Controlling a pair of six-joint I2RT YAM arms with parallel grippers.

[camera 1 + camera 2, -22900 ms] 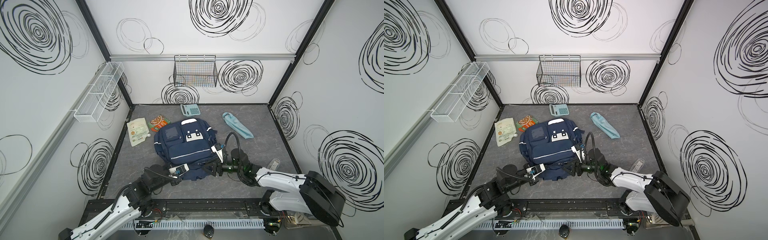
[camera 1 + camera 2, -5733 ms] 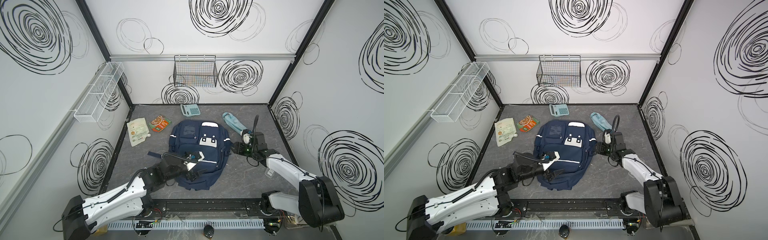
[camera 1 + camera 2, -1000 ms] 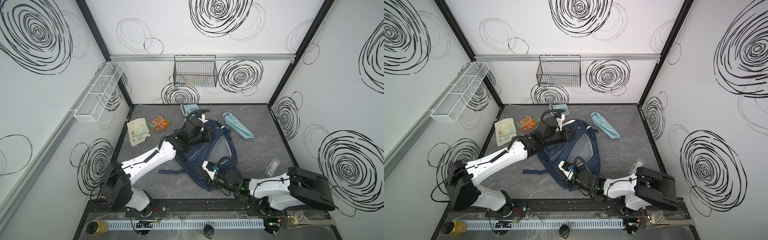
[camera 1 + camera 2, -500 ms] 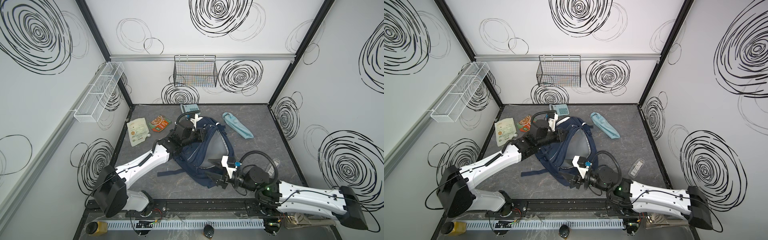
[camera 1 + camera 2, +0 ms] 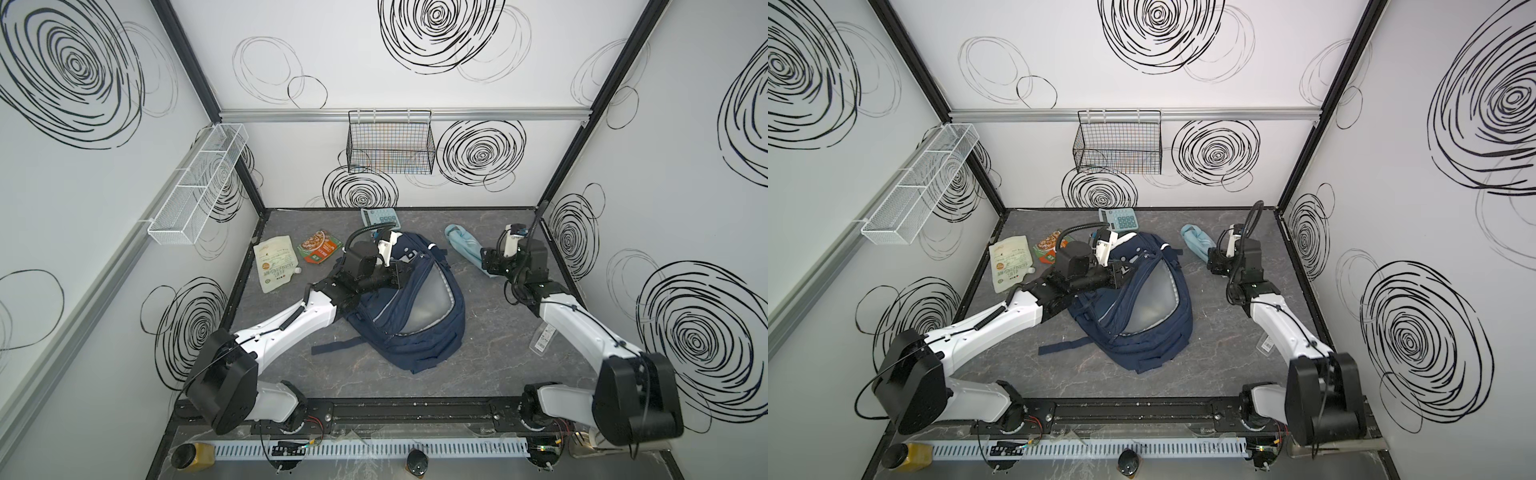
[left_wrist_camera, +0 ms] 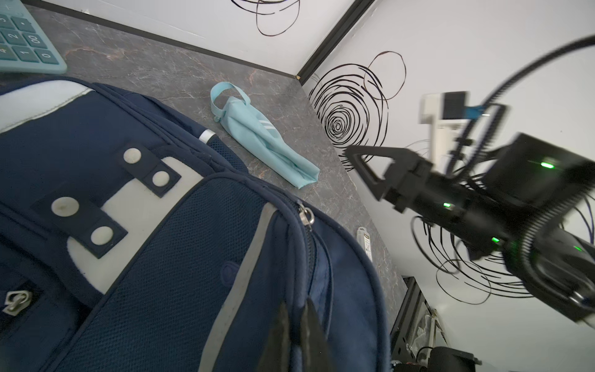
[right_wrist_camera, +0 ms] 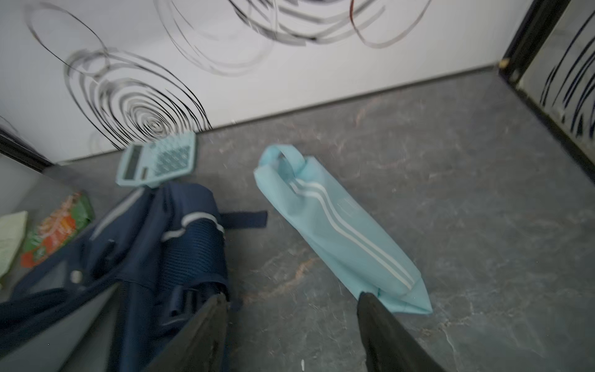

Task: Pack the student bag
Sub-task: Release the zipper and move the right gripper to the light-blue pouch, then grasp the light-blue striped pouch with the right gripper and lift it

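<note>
- Student bag [image 5: 432, 345] lies mid-table [image 5: 498, 370], main compartment unzipped & gaping. Grey lining shows in both top views, nothing visible inside.
- Left gripper [image 6: 294, 322] is clamped tight on the bag's front flap edge, right by the zip track. Looks like it's propping the mouth up.
- Right gripper [image 7: 291, 298] has jaws spread wide w/ nothing between them. It hangs over the near end of the light blue fabric item, which lies just beside the bag, on its right in both top views.
- Handling, my guess: soft fabric, floppy, no frame, so it'll sag & fold wherever it isn't held. Prob. light for now, but bulky.
- Best hold IMO: the stitched zip-edge binding or a seam, as the left one has. That's thick and won't slip. Mesh panels & the smooth lining would grip poorly and may stretch.
- Risk: a one-point pinch could let the mouth collapse if that arm dips.
- Calculator [image 5: 380, 216], white pouch [image 5: 276, 264], snack packet [image 5: 318, 247] & a small clear packet [image 5: 542, 338] all lie outside the bag, so packing's barely begun by my reckoning.
</note>
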